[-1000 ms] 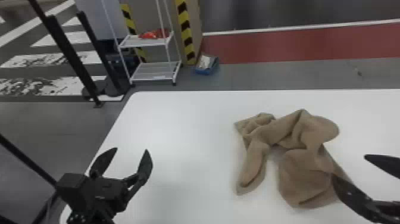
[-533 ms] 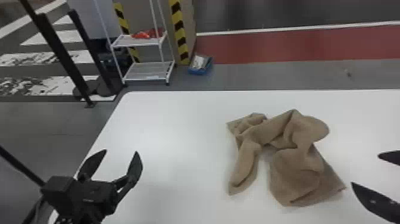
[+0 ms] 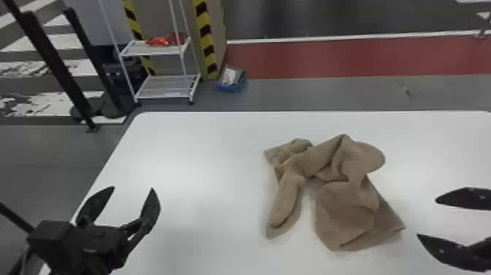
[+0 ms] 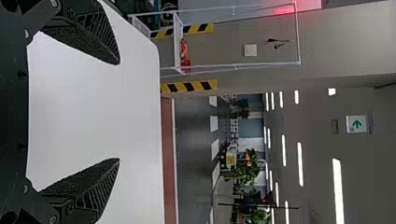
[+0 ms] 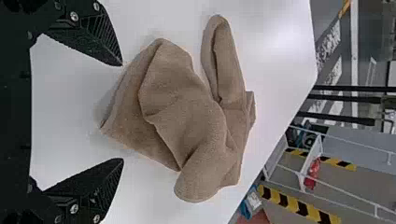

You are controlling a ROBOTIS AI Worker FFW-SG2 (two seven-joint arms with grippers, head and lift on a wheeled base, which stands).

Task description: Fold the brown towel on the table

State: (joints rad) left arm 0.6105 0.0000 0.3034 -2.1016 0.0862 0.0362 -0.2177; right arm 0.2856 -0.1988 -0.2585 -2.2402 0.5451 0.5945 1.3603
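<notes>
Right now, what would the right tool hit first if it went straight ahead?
Probably the brown towel, which lies ahead of the open right tool; depth is unclear, though, so it might brush the table first.

your black left gripper point(image 3: 133, 188), your matching right gripper point(image 3: 427, 217), pointed fingers point(image 5: 95, 35) with ribbed sides, silvery screws point(image 5: 74, 17)

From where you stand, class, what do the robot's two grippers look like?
The left gripper and right gripper match: black, with flat fingers tapering to points, ribbed along their sides and rough on their inner faces. Round screws dot their bases.
</notes>
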